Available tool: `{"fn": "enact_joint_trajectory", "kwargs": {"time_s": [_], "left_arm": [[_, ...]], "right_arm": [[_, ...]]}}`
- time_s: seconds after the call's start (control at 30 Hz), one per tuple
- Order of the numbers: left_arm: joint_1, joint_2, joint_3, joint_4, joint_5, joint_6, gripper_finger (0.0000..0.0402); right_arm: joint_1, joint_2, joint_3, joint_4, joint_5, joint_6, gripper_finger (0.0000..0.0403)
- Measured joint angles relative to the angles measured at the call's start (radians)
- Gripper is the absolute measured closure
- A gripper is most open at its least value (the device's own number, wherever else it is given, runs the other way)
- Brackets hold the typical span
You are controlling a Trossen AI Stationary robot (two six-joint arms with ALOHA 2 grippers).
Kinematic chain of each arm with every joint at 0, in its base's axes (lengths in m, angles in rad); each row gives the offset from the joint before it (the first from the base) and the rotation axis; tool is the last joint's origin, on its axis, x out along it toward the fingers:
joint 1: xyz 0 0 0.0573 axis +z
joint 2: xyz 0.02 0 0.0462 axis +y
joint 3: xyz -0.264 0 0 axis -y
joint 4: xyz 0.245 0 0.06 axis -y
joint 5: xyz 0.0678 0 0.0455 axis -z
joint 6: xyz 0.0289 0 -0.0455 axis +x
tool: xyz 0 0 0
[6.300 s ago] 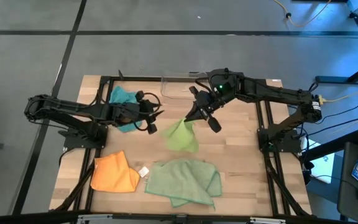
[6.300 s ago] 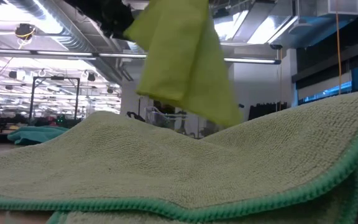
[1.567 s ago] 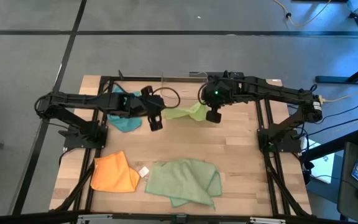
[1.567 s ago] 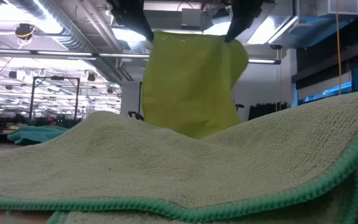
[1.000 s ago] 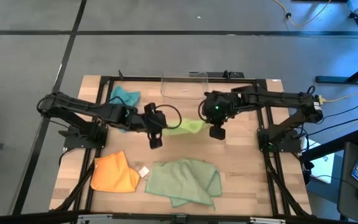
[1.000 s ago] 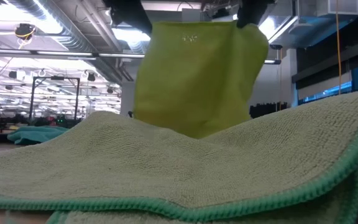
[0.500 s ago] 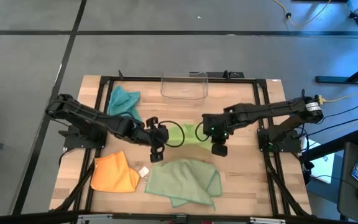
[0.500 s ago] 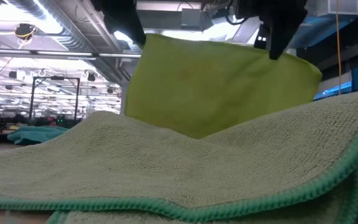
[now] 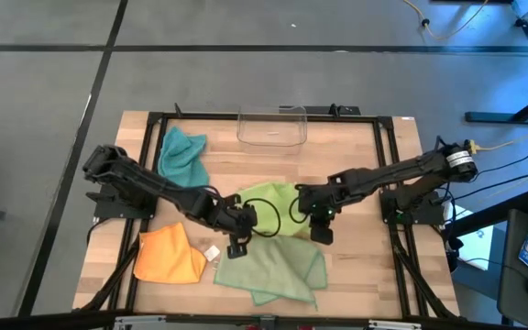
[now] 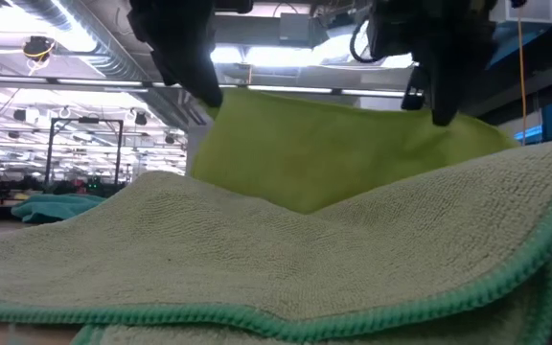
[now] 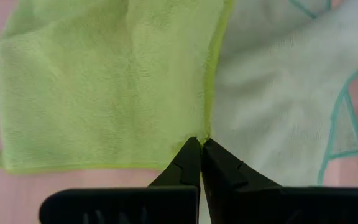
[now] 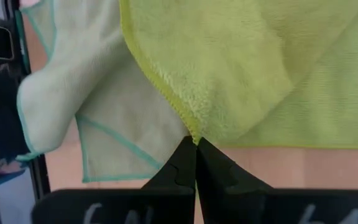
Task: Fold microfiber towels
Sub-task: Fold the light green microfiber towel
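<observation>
The lime green towel (image 9: 269, 196) is stretched between my two grippers, its far part lying on the table. My left gripper (image 9: 237, 246) is shut on its near left corner and my right gripper (image 9: 322, 233) on its near right corner. Both stand just above the far edge of the pale sage towel (image 9: 269, 266), which lies rumpled at the table's near middle. In the low view the lime towel (image 10: 333, 153) rises behind the sage towel (image 10: 257, 259). The orange towel (image 9: 168, 255) lies near left. The teal towel (image 9: 181, 151) lies far left. My left gripper pinches the lime towel's near left corner (image 11: 196, 132) between its two fingertips, coming from above. The corner is lifted, and the cloth runs away from the fingers toward the table's far side. My right gripper pinches the near right corner (image 12: 199, 127) between its two fingertips, coming from above. There the cloth is doubled over in a fold. The held edge (image 10: 324, 103) runs nearly straight between the two grippers, above the table.
A clear plastic bin (image 9: 271, 126) stands at the far middle edge. A small white tag (image 9: 212, 252) lies between the orange and sage towels. Bare wood shows at the table's right side (image 9: 356, 247).
Both grippers have moved toward the table's near edge and down, now both shut on the lime towel's corners. The towel, which hung below my right gripper, is now drawn out. Its far part has come to lie on the table, and its held edge reaches the sage towel.
</observation>
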Motion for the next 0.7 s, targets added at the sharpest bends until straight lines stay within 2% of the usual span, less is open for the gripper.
{"fn": "enact_joint_trajectory", "kwargs": {"time_s": [0.2, 0.3, 0.47, 0.7], "left_arm": [[-0.015, 0.004, 0.0, 0.023, -0.002, -0.01, 0.0401], [-0.004, 0.004, 0.0, 0.018, -0.018, 0.006, 0.0401], [0.035, 0.004, 0.0, -0.001, -0.033, 0.06, 0.0401], [0.114, 0.004, 0.0, -0.158, -0.091, 0.086, 0.0401]], "right_arm": [[0.012, 0.0, -0.044, 0.042, -0.005, 0.024, 0.0401], [0.0, 0.0, -0.033, 0.039, 0.022, -0.018, 0.0401], [-0.066, 0.0, -0.005, 0.039, 0.034, -0.111, 0.0401], [-0.193, 0.0, -0.001, 0.032, 0.034, -0.234, 0.0401]]}}
